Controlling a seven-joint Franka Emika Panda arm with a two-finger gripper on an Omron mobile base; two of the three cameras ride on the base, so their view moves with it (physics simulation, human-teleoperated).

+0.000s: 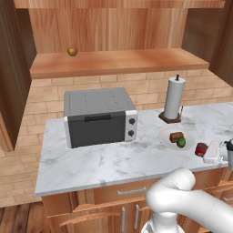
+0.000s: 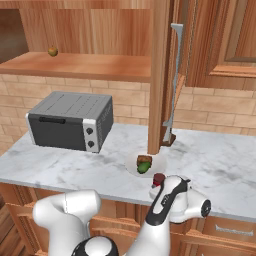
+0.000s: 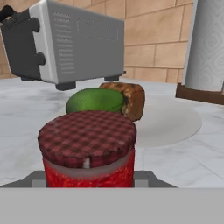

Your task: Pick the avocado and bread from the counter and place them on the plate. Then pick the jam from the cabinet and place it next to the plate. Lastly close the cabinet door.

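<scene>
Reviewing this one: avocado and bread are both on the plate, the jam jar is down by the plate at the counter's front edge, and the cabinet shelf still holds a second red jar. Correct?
Not quite. The thing on the cabinet shelf is a small yellowish-brown round fruit, not a red jar, as the left base view shows. The rest holds: avocado and bread lie on the plate, with the jam beside it near the counter edge.

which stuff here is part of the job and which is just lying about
Job: jam, avocado, bread, plate, counter, cabinet, gripper.
Lying about: toaster oven, paper towel roll, round fruit.
</scene>
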